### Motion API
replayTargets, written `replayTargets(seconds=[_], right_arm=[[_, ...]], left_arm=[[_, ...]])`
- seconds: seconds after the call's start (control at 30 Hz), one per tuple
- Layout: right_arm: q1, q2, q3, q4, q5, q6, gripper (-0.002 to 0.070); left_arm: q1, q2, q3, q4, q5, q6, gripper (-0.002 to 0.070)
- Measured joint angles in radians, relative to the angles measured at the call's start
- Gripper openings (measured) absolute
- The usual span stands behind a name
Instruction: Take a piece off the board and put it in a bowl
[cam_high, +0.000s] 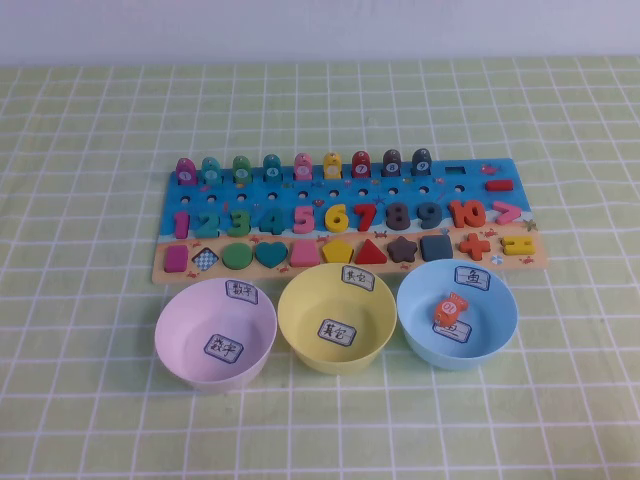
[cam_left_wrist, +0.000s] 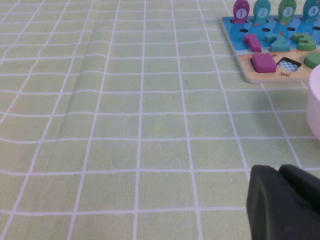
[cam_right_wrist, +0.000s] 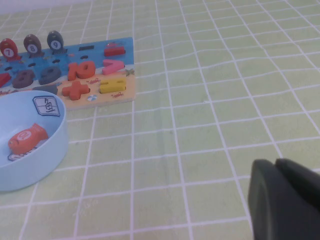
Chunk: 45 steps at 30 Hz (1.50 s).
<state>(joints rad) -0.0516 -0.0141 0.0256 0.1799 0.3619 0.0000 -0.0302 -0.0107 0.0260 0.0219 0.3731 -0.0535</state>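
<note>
The yellow equals-sign piece (cam_high: 519, 244) lies in its slot at the right end of the board (cam_high: 440, 195), next to the orange plus (cam_high: 475, 246); it also shows in the right wrist view (cam_right_wrist: 113, 85). The pale yellow bowl (cam_high: 303, 318) stands in front of the board, between the pink and blue bowls, and holds only its labels. Neither arm shows in the high view. My left gripper (cam_left_wrist: 280, 172) is shut and empty, low over the cloth left of the board. My right gripper (cam_right_wrist: 276, 165) is shut and empty, over the cloth right of the board.
A pink bowl (cam_high: 180, 330) stands at the left. A blue bowl (cam_high: 497, 318) at the right holds an orange fish piece (cam_high: 447, 307). Green checked cloth (cam_high: 90, 200) covers the table. Fish pegs (cam_high: 302, 165) stand along the board's far edge.
</note>
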Motion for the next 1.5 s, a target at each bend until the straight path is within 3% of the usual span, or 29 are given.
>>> replayTargets(seconds=[0.93, 1.07, 1.33, 1.5], right_arm=[[0.000, 0.000, 0.000, 0.039, 0.000, 0.000, -0.0017], [0.000, 0.000, 0.000, 0.210, 0.000, 0.000, -0.0017], [0.000, 0.000, 0.000, 0.858, -0.019, 0.000, -0.0017], [0.000, 0.000, 0.000, 0.918, -0.025, 0.000, -0.0017]], left_arm=[[0.000, 0.000, 0.000, 0.000, 0.000, 0.000, -0.0005], [0.000, 0.000, 0.000, 0.000, 0.000, 0.000, -0.0005], [0.000, 0.000, 0.000, 0.000, 0.000, 0.000, -0.0005], [0.000, 0.000, 0.000, 0.000, 0.000, 0.000, -0.0005]])
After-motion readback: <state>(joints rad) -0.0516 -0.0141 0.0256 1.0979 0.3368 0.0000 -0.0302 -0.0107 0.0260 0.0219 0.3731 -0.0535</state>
